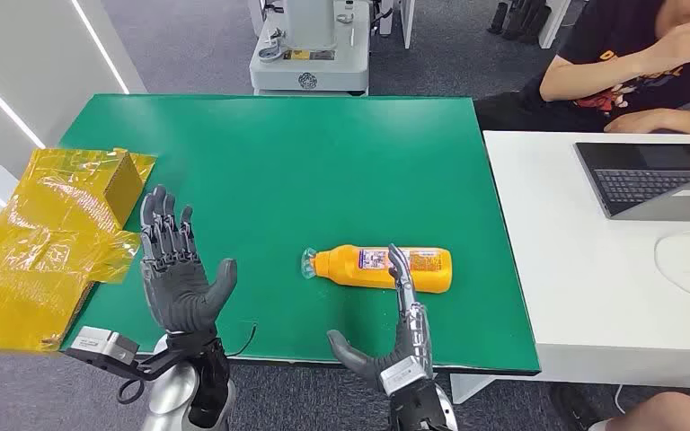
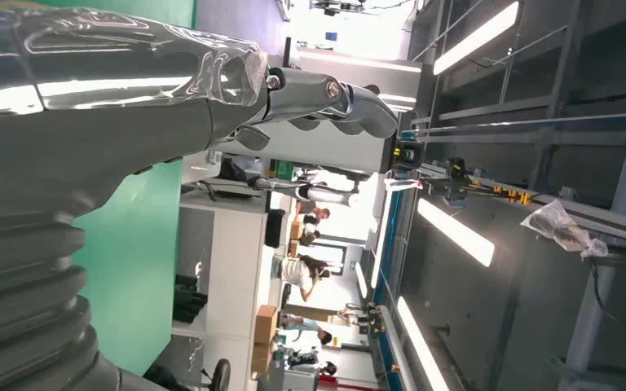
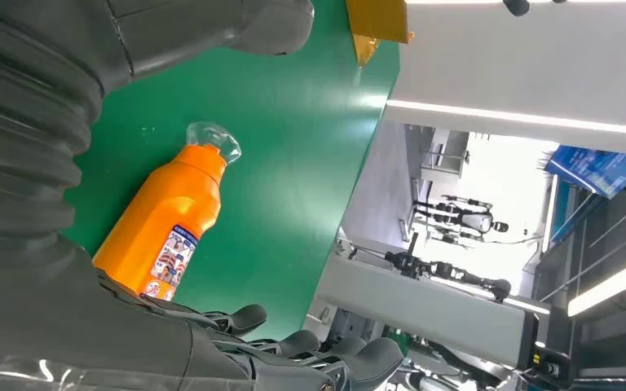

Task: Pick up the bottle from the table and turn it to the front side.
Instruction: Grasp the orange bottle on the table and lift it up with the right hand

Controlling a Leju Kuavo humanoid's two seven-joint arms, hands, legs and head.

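The orange plastic bottle with a clear cap (image 1: 386, 267) lies on its side on the green tabletop (image 1: 323, 171). The right robot hand (image 1: 395, 346) reaches over it, fingers spread, holding nothing. The left robot hand (image 1: 175, 269) stands raised, fingers apart, empty.

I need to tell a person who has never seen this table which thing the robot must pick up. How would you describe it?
Look at the green table. Near its front edge, right of the middle, an orange bottle lies on its side, its clear cap pointing toward the crumpled yellow plastic on the left. It is the table's one bottle, bearing a printed label, just beyond the right robot hand.
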